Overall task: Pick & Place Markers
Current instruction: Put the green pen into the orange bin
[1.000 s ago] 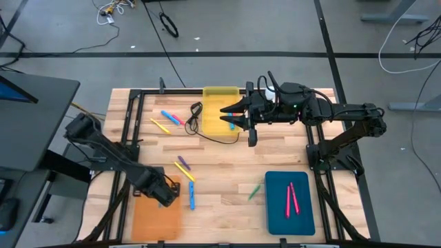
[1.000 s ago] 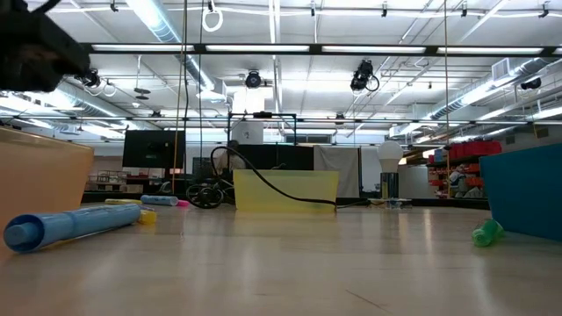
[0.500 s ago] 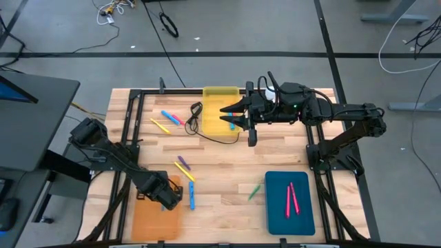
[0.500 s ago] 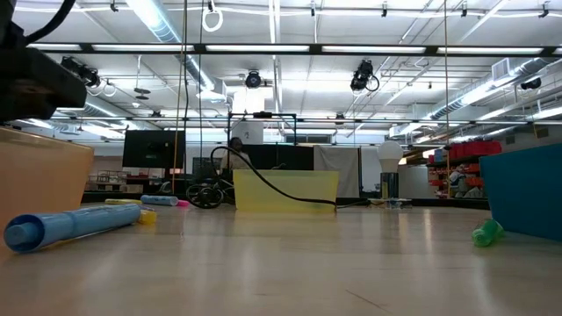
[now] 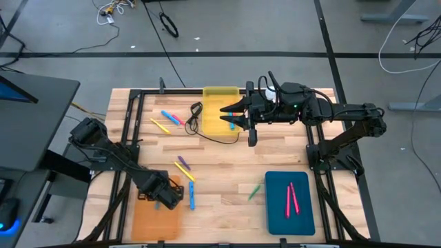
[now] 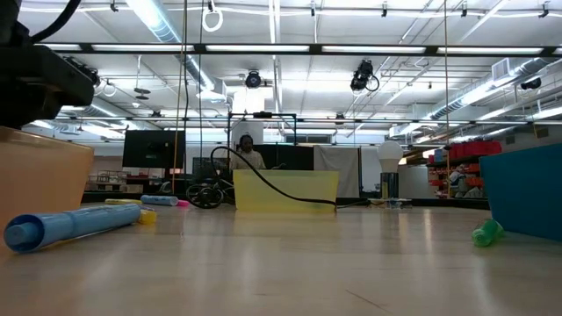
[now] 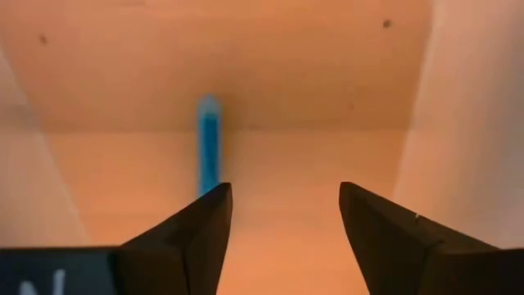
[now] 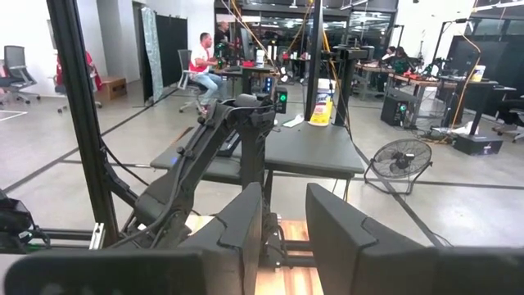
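**Markers: one blue stick down in the orange tray, more waiting beside it**

Markers (image 5: 184, 169) are my job, and the orange tray (image 5: 156, 222) is my landmark. My left fingers (image 7: 282, 215) hang low inside that tray, spread apart with nothing between them. Just ahead of them a blue marker (image 7: 209, 147) lies flat on the tray floor, running up toward the tray's far wall, clear of both my fingers. From above, my left gripper (image 5: 164, 195) sits over the tray's far end.

I judge this to be the release step of a placement: the stick is down, my fingers are off it, and I have not yet risen.

Just beyond the tray's far right corner lie a purple, a yellow and another blue marker (image 5: 191, 195) on the bare tabletop. A green marker (image 5: 255, 191) lies well to the tray's right, near the teal tray (image 5: 277, 213), which holds two pink markers (image 5: 291, 198). More markers (image 5: 166, 120) lie far across the tabletop from the orange tray, beside the yellow tray (image 5: 213, 93).

My right gripper (image 5: 231, 115) waits over the yellow tray, its fingers (image 8: 237, 225) parted only narrowly and holding nothing that I can see.

Next, I think, I must lift straight up so I do not nudge the blue stick, then cross the tray's rim to the nearest cluster and line my fingers across one stick.
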`<state>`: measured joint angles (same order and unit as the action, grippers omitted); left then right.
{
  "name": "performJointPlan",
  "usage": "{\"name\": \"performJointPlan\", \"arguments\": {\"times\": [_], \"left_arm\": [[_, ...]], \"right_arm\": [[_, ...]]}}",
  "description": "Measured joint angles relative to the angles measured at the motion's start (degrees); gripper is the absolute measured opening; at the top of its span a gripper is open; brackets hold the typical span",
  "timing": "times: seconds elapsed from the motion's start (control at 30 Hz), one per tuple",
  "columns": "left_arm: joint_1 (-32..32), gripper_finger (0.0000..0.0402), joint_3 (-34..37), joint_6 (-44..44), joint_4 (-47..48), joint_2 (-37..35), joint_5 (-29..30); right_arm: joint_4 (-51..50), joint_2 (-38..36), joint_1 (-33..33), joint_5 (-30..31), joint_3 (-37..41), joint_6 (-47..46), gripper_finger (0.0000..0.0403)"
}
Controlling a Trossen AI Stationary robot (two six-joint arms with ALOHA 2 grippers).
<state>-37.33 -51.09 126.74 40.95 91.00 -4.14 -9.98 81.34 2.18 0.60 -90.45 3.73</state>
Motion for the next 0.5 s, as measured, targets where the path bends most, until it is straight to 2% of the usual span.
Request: {"name": "performJointPlan", "arguments": {"times": [0.27,0.5], "left_arm": [[0.2,0.0233,-0.44,-0.09,1.07,-0.4,0.16],[0.31,0.0216,-5.16,-4.29,13.24,-5.77,5.8]], "right_arm": [[-0.22,0.0,0.01,0.0,0.0,0.01,0.01],[-0.33,0.02,0.0,0.01,0.02,1.32,0.01]]}}
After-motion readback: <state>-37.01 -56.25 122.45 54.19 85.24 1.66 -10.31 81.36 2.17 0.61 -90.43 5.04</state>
